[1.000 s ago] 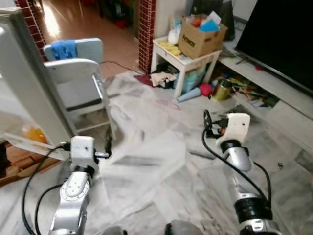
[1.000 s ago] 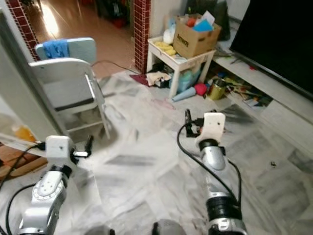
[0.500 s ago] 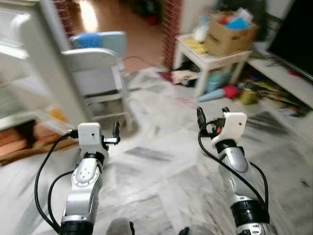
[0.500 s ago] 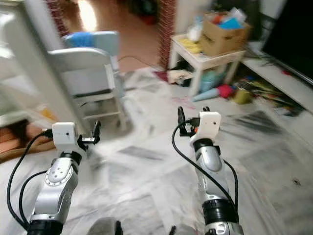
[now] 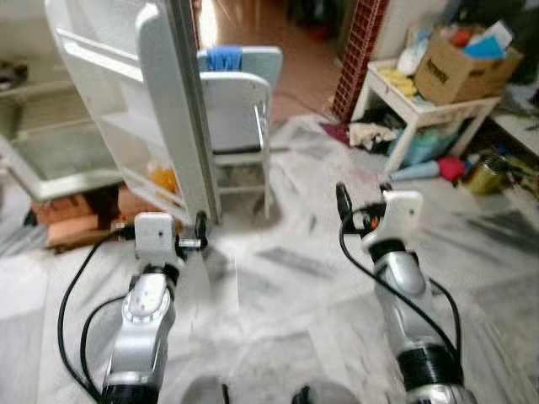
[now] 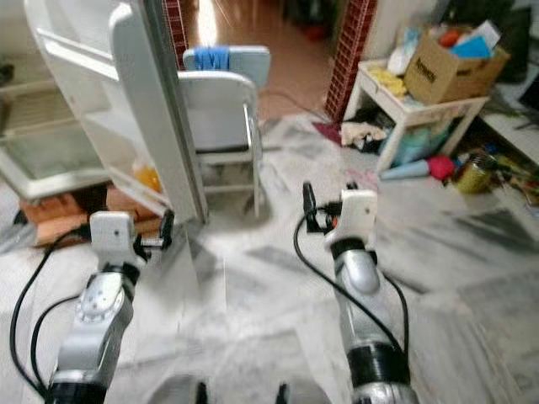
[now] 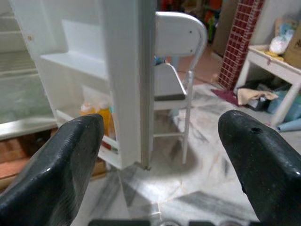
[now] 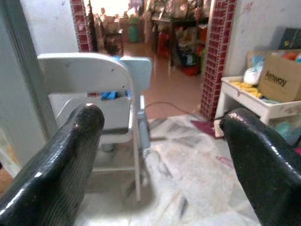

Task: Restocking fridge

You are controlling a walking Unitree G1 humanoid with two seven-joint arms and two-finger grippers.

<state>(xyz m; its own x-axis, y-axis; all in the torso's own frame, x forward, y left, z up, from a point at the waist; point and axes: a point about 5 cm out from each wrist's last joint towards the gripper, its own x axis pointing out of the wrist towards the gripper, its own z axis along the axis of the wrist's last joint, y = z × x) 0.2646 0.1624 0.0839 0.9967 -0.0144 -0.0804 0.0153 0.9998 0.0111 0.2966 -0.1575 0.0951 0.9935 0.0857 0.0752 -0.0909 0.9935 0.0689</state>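
I have the open fridge door [image 5: 173, 101] ahead on my left, standing edge-on to me, its inner racks facing left. An orange bottle [image 5: 164, 178] sits in the lowest door rack, low down near the floor. Behind the door, the fridge interior [image 5: 59, 147] shows pale glass shelves. Just to the right of the door's edge stands a white folding chair [image 5: 236, 109], and a second chair with a blue cloth [image 5: 224, 57] on its back is behind it.

My left gripper [image 7: 160, 155] hovers low above the marble floor [image 5: 286, 286], aimed at the bottom edge of the door; its fingers [image 7: 59, 160] are spread wide with nothing between them. My right gripper [image 8: 164, 160] hangs further right, pointed at the chairs, fingers [image 8: 256, 160] likewise parted and empty.

Off to the right, a small white worktop [image 5: 425, 101] carries a cardboard box [image 5: 459, 63], with clutter beneath it. The eye views are somewhat blurred.
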